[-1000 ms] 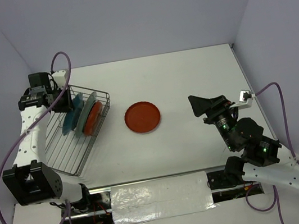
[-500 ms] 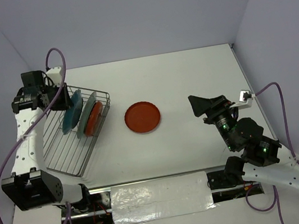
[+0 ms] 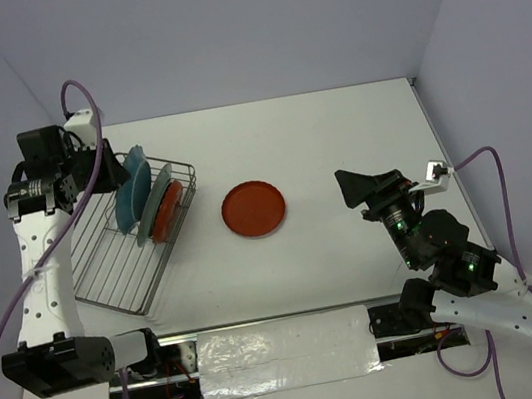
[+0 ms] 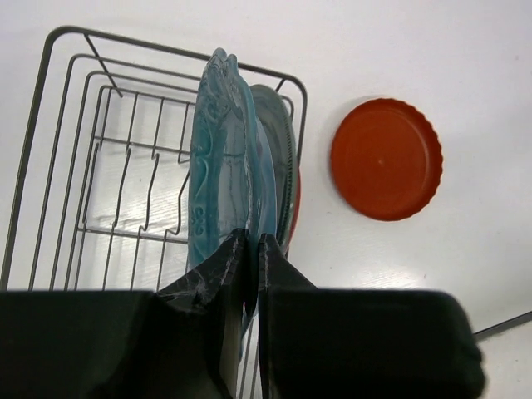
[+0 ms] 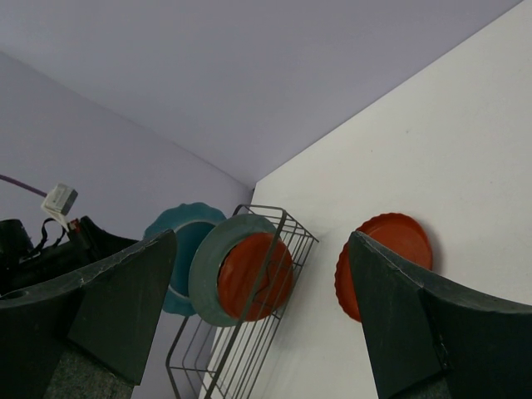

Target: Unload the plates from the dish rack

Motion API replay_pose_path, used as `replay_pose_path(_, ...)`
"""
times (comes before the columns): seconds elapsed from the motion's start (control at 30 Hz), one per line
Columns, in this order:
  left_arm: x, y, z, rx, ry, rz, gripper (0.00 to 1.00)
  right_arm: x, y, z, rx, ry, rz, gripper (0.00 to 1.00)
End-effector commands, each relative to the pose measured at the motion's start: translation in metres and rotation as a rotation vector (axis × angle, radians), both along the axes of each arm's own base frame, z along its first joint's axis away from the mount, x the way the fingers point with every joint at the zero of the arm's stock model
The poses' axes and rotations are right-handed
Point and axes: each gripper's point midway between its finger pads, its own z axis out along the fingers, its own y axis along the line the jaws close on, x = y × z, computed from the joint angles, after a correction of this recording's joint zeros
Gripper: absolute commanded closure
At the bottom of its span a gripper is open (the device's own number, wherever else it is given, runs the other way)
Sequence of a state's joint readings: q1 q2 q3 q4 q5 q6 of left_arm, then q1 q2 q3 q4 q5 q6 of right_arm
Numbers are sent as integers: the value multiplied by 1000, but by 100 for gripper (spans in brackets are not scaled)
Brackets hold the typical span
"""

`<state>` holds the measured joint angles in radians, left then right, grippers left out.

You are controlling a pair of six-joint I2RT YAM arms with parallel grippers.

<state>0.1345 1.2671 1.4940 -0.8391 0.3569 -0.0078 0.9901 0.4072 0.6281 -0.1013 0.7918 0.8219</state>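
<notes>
Teal is the colour in my left gripper point(image 4: 252, 241): its two black fingers are drawn narrow and pinch the edge of the teal scallop-rimmed round plate point(image 4: 220, 166), which stands on edge. From the top camera, that plate sits at the far end of the rectangular silver wire dish rack point(image 3: 106, 275), with its upper rim above the rack's top wire. I cannot tell whether its lower edge is clear of the wires.

Just beside it, toward the middle of the white table point(image 3: 337, 138), the larger plain grey-teal plate point(image 3: 153, 205) leans upright in the rack. The small red-orange plate in the rack point(image 3: 169, 212) is tucked against the grey-teal plate's far side, by the rack's right wall. On the left wrist camera the near part of the rack shows only its divider prongs.

A second small red-orange plate on the table point(image 3: 253, 209) lies flat, outside the rack and to its right, apart from it.

My right gripper point(image 3: 357, 187) hovers over the right half of the table, well away from the rack. Its fingers are spread wide with nothing between them, and its wrist camera looks across at the rack and plates.
</notes>
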Motion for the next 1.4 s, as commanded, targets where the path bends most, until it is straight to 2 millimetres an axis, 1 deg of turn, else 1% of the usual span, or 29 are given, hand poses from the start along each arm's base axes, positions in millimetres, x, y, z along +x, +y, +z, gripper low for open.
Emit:
replay_pose_path(0.0, -1, -14, 96, -34, -306, -52, 100, 0, -2, 9, 40, -19, -6, 9)
replay_pose_path(0.03, -5, -17, 111, -40, -342, -60, 100, 0, -1, 8, 39, -19, -3, 9)
replay_pose_path(0.13, -11, -19, 133, -39, -397, -69, 100, 1, 1, 7, 32, -15, -3, 9)
replay_pose_path(0.17, -14, -20, 146, -33, -431, -73, 100, 2, 1, 7, 32, -15, -4, 9)
replay_pose_path(0.3, -18, -17, 165, -1, -469, -63, 100, 4, 4, 6, 15, -4, -1, 9)
replay_pose_path(0.43, -21, -24, 179, 9, -547, -64, 100, 6, 9, 3, -1, 7, 0, 9)
replay_pose_path(0.47, -25, -37, 179, 4, -559, -94, 100, 6, 9, 3, -5, 9, 2, 9)
replay_pose_path(0.5, -22, -36, 180, 25, -567, -71, 100, 7, 11, 2, -14, 15, 5, 9)
replay_pose_path(0.53, -21, -43, 179, 31, -563, -78, 100, 6, 14, 4, -16, 15, 18, 9)
replay_pose_path(0.57, -21, -65, 179, 37, -561, -137, 100, 6, 15, 4, -26, 20, 26, 9)
replay_pose_path(0.6, -18, -73, 175, 51, -549, -144, 100, 7, 18, 1, -41, 30, 31, 8)
replay_pose_path(0.63, -13, -74, 175, 77, -547, -107, 100, 7, 19, 3, -43, 31, 34, 8)
replay_pose_path(0.67, -11, -95, 175, 74, -545, -151, 100, 7, 20, 2, -51, 37, 34, 8)
replay_pose_path(0.73, 0, -107, 177, 130, -560, -147, 100, 10, 22, 0, -66, 48, 28, 7)
replay_pose_path(0.77, -5, -130, 178, 123, -571, -200, 100, 11, 20, -1, -74, 53, 17, 6)
replay_pose_path(0.8, -6, -141, 179, 138, -583, -220, 100, 12, 21, 0, -76, 55, 17, 6)
replay_pose_path(0.83, 0, -147, 178, 163, -590, -198, 100, 13, 22, -2, -87, 63, 14, 5)
replay_pose_path(0.87, -8, -171, 177, 175, -606, -257, 100, 12, 24, -4, -104, 74, 26, 4)
replay_pose_path(0.93, -13, -195, 172, 228, -624, -286, 100, 10, 23, 0, -115, 80, 38, 3)
replay_pose_path(1.03, -12, -207, 164, 277, -628, -288, 100, 9, 22, 1, -114, 79, 46, 2)
replay_pose_path(1.1, -16, -215, 165, 287, -650, -297, 100, 7, 20, 5, -96, 67, 47, 2)
replay_pose_path(1.13, -19, -219, 156, 300, -648, -313, 100, 8, 18, 6, -92, 64, 41, 2)
replay_pose_path(1.17, -25, -230, 162, 275, -690, -329, 100, 7, 17, 4, -103, 72, 43, 1)
replay_pose_path(1.2, -31, -234, 151, 282, -689, -349, 100, 6, 16, 10, -101, 70, 53, 0)
replay_pose_path(1.23, -34, -238, 148, 278, -701, -356, 100, 5, 16, 6, -124, 88, 66, 0)
replay_pose_path(1.27, -43, -247, 152, 264, -737, -364, 100, 4, 16, 16, -121, 85, 80, 0)
replay_pose_path(1.3, -48, -251, 149, 268, -751, -371, 100, 4, 14, 16, -133, 96, 84, 0)
replay_pose_path(1.33, -59, -259, 136, 292, -754, -411, 100, -1, 16, 9, -172, 131, 115, 1)
replay_pose_path(1.37, -64, -262, 132, 302, -762, -416, 100, -2, 17, 19, -173, 132, 128, 2)
